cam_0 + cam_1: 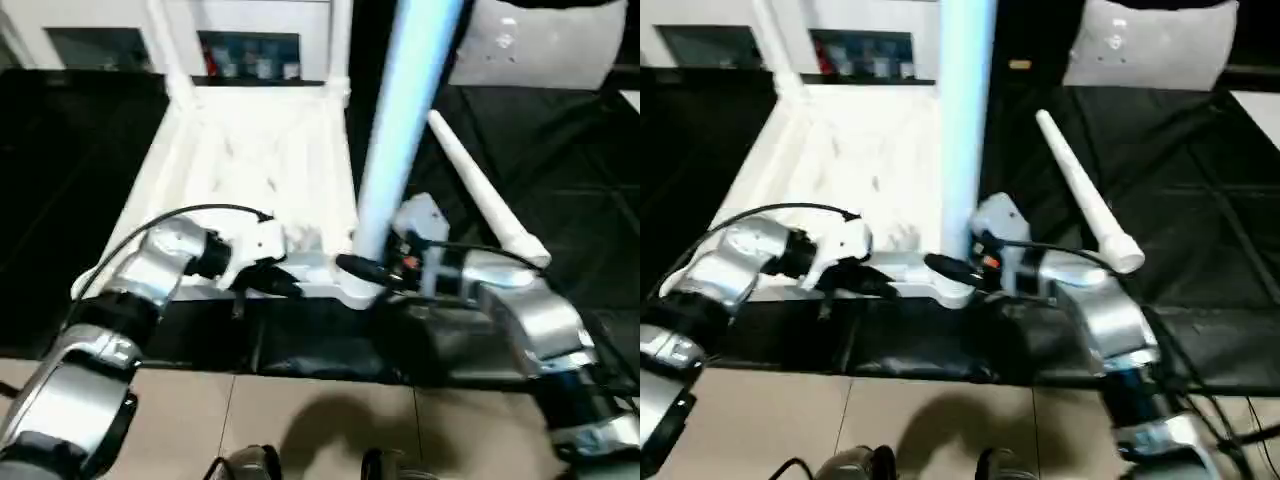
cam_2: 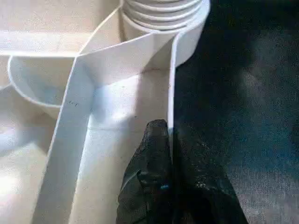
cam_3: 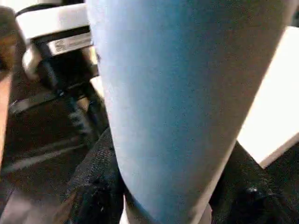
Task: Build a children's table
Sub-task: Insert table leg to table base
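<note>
Right gripper [image 1: 362,268] we've got clamped round the upright leg [image 1: 400,120]; left gripper [image 2: 170,177] pinches the tabletop's [image 1: 250,150] edge.

My left arm [image 1: 110,310] reaches in from the near left, its gripper [image 1: 268,278] pinched flat on a thin wall at the near edge. My right arm [image 1: 530,330] comes from the near right, its gripper [image 1: 365,268] apparently clamped around an upright post, though I mostly see the fingers [image 3: 93,186] either side.

Head stereo pair downward over tabletop [image 1: 250,150]; wrist cameras close.
</note>
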### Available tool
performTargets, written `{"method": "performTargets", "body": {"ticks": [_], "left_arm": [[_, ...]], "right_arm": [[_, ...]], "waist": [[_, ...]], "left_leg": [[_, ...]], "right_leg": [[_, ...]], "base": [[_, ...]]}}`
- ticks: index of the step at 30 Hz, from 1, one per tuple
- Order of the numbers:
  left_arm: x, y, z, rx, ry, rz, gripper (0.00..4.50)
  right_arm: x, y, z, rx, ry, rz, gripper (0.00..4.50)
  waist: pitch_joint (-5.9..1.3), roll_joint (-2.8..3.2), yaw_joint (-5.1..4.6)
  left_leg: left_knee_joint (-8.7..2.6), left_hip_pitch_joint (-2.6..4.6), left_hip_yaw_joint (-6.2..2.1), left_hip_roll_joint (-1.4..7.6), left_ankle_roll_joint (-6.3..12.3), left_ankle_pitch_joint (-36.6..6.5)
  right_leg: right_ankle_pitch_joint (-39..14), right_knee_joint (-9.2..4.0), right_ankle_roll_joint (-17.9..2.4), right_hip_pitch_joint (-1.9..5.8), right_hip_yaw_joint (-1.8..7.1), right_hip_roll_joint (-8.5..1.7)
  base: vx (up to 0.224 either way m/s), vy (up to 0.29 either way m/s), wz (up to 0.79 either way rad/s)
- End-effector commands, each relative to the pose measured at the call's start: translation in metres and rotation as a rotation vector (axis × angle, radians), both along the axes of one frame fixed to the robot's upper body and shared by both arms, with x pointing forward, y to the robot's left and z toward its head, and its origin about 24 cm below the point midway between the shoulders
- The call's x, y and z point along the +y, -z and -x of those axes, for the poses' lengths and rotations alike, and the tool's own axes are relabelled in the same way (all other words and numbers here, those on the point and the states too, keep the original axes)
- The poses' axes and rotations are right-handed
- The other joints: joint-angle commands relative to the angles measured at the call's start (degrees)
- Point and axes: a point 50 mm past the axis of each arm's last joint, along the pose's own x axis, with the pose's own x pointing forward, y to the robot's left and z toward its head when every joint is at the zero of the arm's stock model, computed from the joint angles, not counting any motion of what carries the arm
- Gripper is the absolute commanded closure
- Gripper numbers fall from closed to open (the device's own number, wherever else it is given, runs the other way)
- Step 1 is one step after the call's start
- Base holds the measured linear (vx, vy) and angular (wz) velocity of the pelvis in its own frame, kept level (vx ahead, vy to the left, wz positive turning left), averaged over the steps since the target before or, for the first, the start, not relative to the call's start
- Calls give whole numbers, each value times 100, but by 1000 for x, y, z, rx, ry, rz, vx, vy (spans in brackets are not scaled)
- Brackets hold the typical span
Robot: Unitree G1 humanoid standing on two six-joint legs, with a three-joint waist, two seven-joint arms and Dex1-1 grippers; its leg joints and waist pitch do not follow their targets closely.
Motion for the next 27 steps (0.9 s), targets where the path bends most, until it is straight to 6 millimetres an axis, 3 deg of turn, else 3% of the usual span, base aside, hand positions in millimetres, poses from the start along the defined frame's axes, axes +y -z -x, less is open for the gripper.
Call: {"method": "performTargets", "body": {"ticks": [1,2,3,4,6,7,8,9,13,15,18,26,27], "left_arm": [[7,-10,-2,-66,-136,41,450],[7,-10,-1,-65,-141,42,450],[7,-8,4,-60,-166,51,450],[5,-6,12,-53,-187,65,450],[-17,-2,38,-22,-206,112,450],[-17,-2,38,-22,-206,112,450],[-31,-1,46,-11,-197,134,450],[-34,-1,47,-10,-195,138,450],[-76,-8,65,10,-160,212,450],[-85,-11,67,10,-155,225,450],[-87,-14,68,5,-178,216,450],[-73,-11,65,4,-251,153,450],[-72,-11,65,4,-259,148,450]], "right_arm": [[-2,48,10,196,40,117,259],[-2,48,10,196,42,116,259],[-2,48,8,194,53,111,259],[-1,47,6,189,64,106,259],[2,44,0,180,109,84,259],[2,44,0,180,109,84,259],[3,44,-4,178,140,79,259],[3,44,-4,177,145,79,259],[7,43,-17,174,241,65,259],[9,42,-19,175,249,59,259],[12,41,-19,181,239,44,259],[17,45,-18,200,219,20,259],[17,45,-18,196,221,20,224]], "waist": [[-169,7,-27],[-134,23,-58],[-129,17,-72],[-155,-8,-91],[-112,-49,-191],[-110,-30,-210],[-130,-40,-228],[-129,-39,-248],[-129,-68,-247],[-127,-78,-243],[-139,-102,-227],[-145,-72,-232],[-144,-74,-234]], "left_leg": [[-518,102,-397,443,-223,-2709],[-528,105,-387,423,-210,-2851],[-516,155,-384,422,-238,-2976],[-509,158,-392,442,-286,-2971],[-540,75,-425,453,-252,-2988],[-533,76,-421,445,-239,-3003],[-500,146,-369,414,-187,-2974],[-503,124,-379,425,-182,-2880],[-484,126,-334,413,-69,-2674],[-477,100,-331,386,-44,-2616],[-485,88,-328,383,15,-2549],[-505,73,-338,385,-13,-2639],[-504,75,-342,385,-22,-2663]], "right_leg": [[-3619,-513,-780,70,291,-603],[-3777,-552,-703,34,284,-571],[-3849,-570,-704,-13,302,-576],[-3744,-533,-771,9,317,-601],[-3784,-520,-794,23,319,-603],[-3812,-527,-772,12,323,-593],[-3818,-580,-724,-47,346,-560],[-3687,-556,-785,-23,358,-579],[-3601,-594,-817,-36,358,-545],[-3695,-608,-746,-24,343,-538],[-3695,-616,-680,-21,343,-534],[-3713,-626,-656,-31,331,-531],[-3722,-625,-653,-34,331,-534]], "base": [[0,0,0],[0,0,0],[0,0,0],[0,0,0],[0,0,0],[0,0,0],[0,0,0],[0,0,0],[0,0,0],[0,0,0],[0,0,0],[0,0,0],[0,0,0]]}}
